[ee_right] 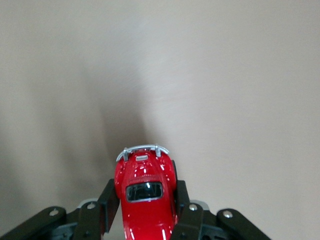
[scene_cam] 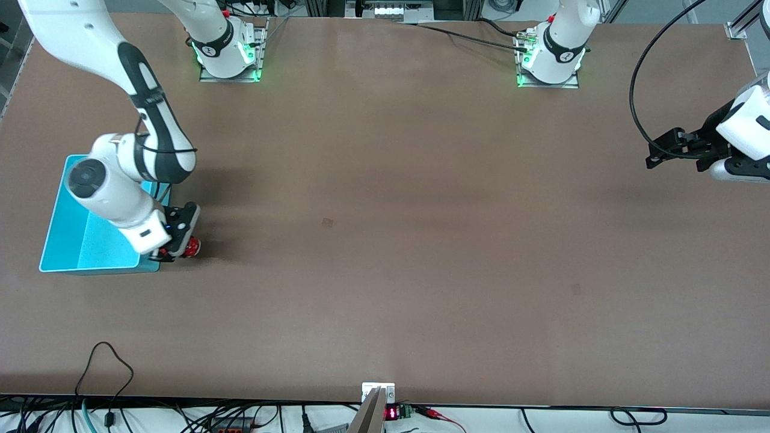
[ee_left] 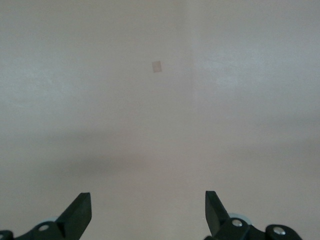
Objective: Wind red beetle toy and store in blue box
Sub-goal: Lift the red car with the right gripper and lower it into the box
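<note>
My right gripper (scene_cam: 180, 245) is shut on the red beetle toy (scene_cam: 192, 247) and holds it just beside the blue box (scene_cam: 90, 240), at the box's corner nearer the front camera. In the right wrist view the toy (ee_right: 145, 192) sits between the black fingers (ee_right: 107, 205), with its silvery bumper pointing away from the wrist. I cannot tell whether its wheels touch the table. The right arm covers part of the box. My left gripper (scene_cam: 665, 150) waits open and empty over the left arm's end of the table, its fingertips (ee_left: 80, 210) spread wide over bare table.
A small dark square mark (scene_cam: 328, 222) lies mid-table and shows in the left wrist view (ee_left: 156, 66). Another mark (scene_cam: 575, 289) lies nearer the front camera. Cables (scene_cam: 108, 361) run along the table's front edge. The arm bases (scene_cam: 228, 60) stand along the top.
</note>
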`<state>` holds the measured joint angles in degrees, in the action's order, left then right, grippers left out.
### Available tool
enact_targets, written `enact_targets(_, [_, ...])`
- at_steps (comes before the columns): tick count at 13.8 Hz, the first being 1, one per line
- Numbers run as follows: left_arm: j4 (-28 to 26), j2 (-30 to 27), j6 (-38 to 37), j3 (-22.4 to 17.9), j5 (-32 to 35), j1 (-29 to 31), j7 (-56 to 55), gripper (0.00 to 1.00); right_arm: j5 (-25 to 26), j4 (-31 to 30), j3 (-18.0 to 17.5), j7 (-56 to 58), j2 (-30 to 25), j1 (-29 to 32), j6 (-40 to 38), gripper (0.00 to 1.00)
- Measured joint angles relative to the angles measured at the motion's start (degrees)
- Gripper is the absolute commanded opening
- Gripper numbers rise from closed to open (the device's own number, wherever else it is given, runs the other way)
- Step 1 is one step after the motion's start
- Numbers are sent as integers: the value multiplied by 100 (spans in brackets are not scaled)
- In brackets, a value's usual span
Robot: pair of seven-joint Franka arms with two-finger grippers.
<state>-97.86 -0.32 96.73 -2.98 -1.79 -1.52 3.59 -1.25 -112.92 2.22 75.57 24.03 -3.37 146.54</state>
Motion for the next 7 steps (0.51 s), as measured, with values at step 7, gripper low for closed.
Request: enact_targets(7, [0, 0, 0, 0, 0, 0, 0, 100, -293, 171, 83, -2152, -386, 348, -222, 11])
